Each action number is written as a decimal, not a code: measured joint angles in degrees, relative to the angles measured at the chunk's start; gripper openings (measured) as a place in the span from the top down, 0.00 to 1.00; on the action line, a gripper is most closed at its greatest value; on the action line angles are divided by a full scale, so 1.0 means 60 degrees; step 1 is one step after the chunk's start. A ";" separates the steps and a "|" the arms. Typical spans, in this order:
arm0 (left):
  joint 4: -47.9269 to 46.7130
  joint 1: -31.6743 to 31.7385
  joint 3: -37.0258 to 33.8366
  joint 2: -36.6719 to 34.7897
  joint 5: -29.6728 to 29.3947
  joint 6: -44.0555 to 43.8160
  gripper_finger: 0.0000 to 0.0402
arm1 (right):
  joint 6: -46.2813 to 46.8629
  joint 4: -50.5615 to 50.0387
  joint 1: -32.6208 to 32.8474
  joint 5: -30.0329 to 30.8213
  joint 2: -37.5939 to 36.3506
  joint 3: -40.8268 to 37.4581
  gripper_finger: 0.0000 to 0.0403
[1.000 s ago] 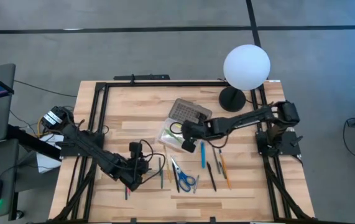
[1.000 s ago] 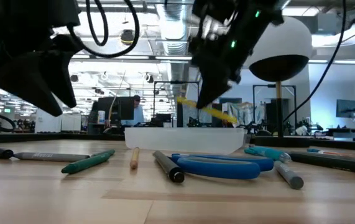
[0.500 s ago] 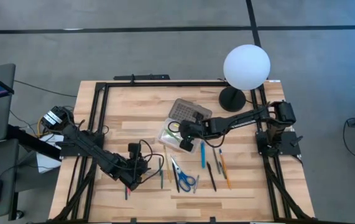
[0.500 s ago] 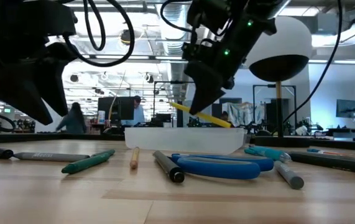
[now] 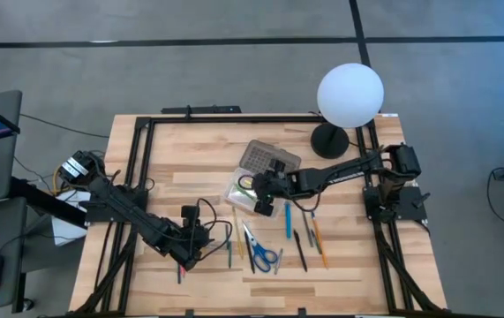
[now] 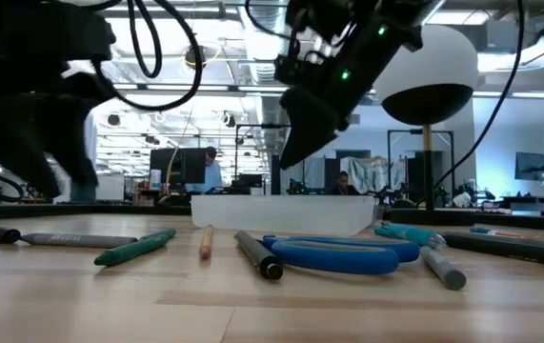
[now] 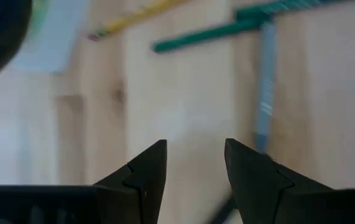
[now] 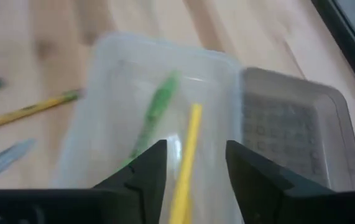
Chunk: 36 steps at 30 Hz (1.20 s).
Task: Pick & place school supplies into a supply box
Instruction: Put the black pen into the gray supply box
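Observation:
The supply box point(image 5: 244, 189) lies open at mid-table, its grey dotted lid point(image 8: 289, 130) folded back on the wood. A yellow pencil point(image 8: 186, 155) and a green pen point(image 8: 155, 102) lie inside it. My right gripper point(image 8: 196, 165) hangs open just above the box point(image 6: 281, 211), touching nothing. Loose school supplies rest flat on the table in front of the box: blue-handled scissors point(image 5: 262, 254), a green pen point(image 7: 227, 28), a grey pen point(image 7: 264, 87) and a pencil point(image 6: 206, 240). My left gripper point(image 7: 196, 168) is open above bare wood near the grey pen.
A white globe lamp point(image 5: 349, 93) stands on its black base at the far right corner. A blue pen point(image 5: 288, 219), a black pen point(image 5: 300, 250) and an orange pencil point(image 5: 319, 237) lie right of the scissors. A black frame point(image 5: 142, 141) edges the table.
My right gripper has opened above the box and let go of the yellow pencil. The pencil, held slanting above the box a second ago, has dropped inside it. My left gripper has turned a little in place.

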 joint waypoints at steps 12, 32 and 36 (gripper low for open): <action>-0.0983 -0.0044 -0.0004 0.0000 0.1371 -0.0099 0.61 | -0.1811 -0.0102 0.1481 0.0211 -0.0276 0.0005 0.62; -0.0176 -0.0040 -0.1211 -0.0045 0.1595 -0.0052 0.61 | -0.0933 -0.1611 0.4324 0.1596 -0.0393 0.0000 0.71; -0.0201 0.0014 -0.1215 -0.0036 0.1629 -0.0003 0.62 | 0.0101 -0.2243 0.4869 0.2284 -0.0824 0.0018 0.71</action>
